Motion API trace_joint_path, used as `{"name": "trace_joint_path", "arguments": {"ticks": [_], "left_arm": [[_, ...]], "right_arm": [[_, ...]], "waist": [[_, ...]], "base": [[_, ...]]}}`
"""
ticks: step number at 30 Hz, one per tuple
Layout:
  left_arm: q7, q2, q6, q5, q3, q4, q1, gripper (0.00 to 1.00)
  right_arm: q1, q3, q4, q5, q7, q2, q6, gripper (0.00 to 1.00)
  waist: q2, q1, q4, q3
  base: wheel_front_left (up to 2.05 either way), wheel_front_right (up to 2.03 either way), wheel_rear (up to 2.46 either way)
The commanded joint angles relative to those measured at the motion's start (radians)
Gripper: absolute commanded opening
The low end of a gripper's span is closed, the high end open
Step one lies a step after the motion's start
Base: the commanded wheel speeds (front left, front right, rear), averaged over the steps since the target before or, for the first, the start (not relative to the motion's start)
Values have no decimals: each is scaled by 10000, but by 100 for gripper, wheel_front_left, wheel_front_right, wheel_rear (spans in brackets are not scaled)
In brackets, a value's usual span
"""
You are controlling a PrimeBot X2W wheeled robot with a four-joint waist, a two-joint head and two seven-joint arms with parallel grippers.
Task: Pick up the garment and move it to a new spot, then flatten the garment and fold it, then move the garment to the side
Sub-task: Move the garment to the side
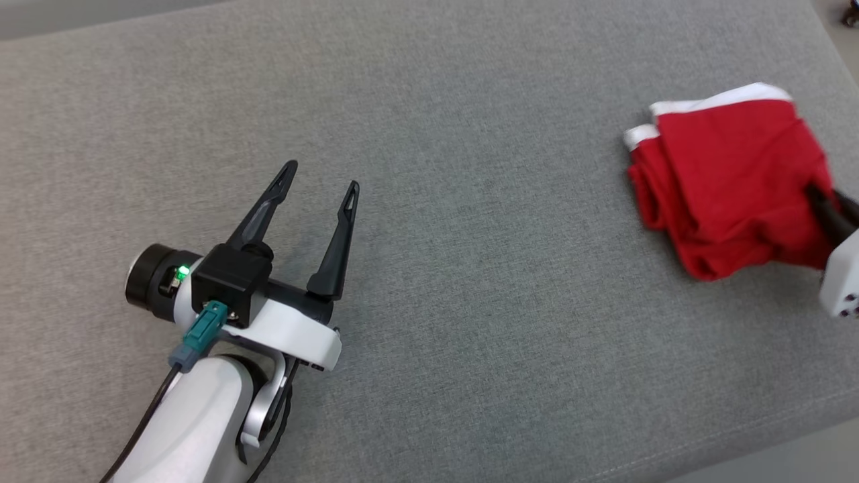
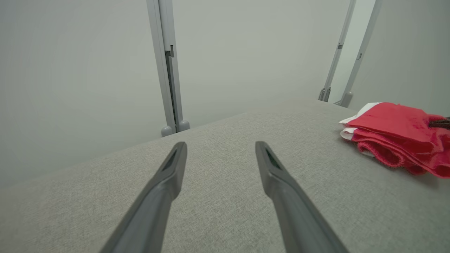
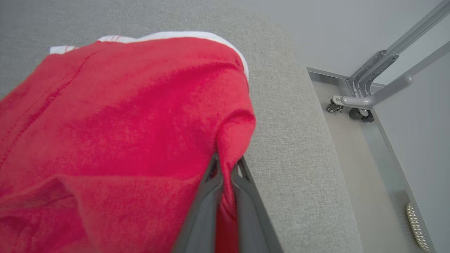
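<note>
Garment [image 1: 728, 181], red with a white band, lies folded in a thick bundle on the grey worktop [image 1: 470, 268], far over on the robot's right and close to that edge. The band runs along the side farthest from the robot, and the bundle's longer side runs roughly away from the robot, slightly slanted.

The right claw [image 1: 822, 204] is at the bundle's near right corner, pinched tight on a fold of the cloth. The left claw [image 1: 321, 176] is spread wide and holds nothing. It sits low over bare worktop well apart from the garment, which lies off to its right. The right arm is plainly the nearer one, and any further slide sideways looks like its job alone.

The right wrist view shows the grip up close: red cloth bunched between the fingertips of the right claw [image 3: 227, 165], with the worktop's edge and the floor just beyond. The left wrist view gives the side-on look, where the garment [image 2: 397, 137] appears as stacked layers resting flat.
</note>
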Motion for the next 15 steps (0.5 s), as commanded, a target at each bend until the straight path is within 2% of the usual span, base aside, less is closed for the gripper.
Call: {"name": "trace_joint_path", "arguments": {"ticks": [1,8,13,14,15], "left_arm": [[48,116,-47,93,1,-82,-213,100],[432,179,-102,336,-270,-571,-632,100],[610,280,-116,413,-310,-854,-836,100],[613,295,-103,422,-313,-887,-861,100],[635,309,-84,432,-314,-908,-870,100]], "right_arm": [[-232,-57,171,51,-87,-99,-1,0],[-1462,-603,1697,250,-827,-452,-1,0],[-2065,-760,2653,340,-1105,-271,-1,0],[-2144,-772,2827,380,-1111,-212,-1,5],[-2210,-769,3008,374,-1128,-183,-1,52]], "waist": [[0,0,-217,256],[0,0,-136,848],[0,0,27,1269],[0,0,47,1330],[0,0,63,1372]], "base": [[0,0,0],[0,0,0],[0,0,0],[0,0,0],[0,0,0]]}}
